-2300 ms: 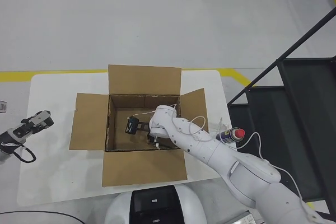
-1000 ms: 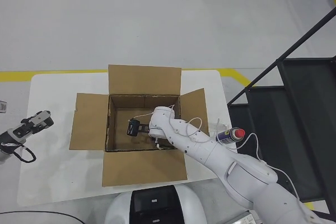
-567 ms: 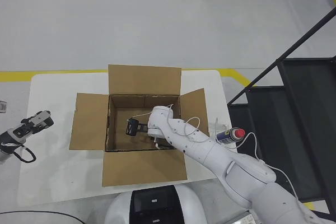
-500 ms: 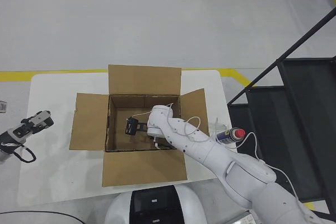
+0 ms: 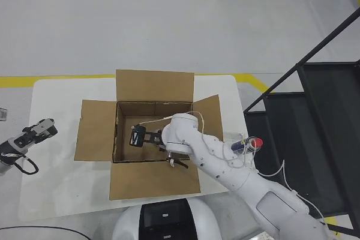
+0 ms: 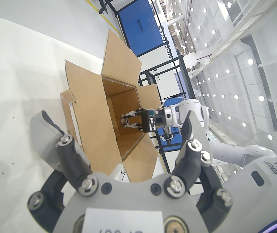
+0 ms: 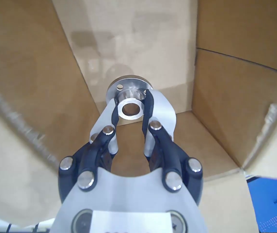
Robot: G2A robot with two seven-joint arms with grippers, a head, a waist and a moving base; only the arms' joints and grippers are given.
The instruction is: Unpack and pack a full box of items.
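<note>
Since unpacking seemingly proceeds, flanged metal bushing (image 7: 125, 87): clamped by fingers of right gripper (image 7: 130, 109), inside cardboard box (image 5: 155, 84), frame centre. Left gripper (image 5: 46, 128): fingers apart, parked left edge, clear of box.

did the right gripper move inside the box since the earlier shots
Yes. In the top view the right gripper, shut on a metal flange, has shifted slightly toward the left wall of the box.
</note>
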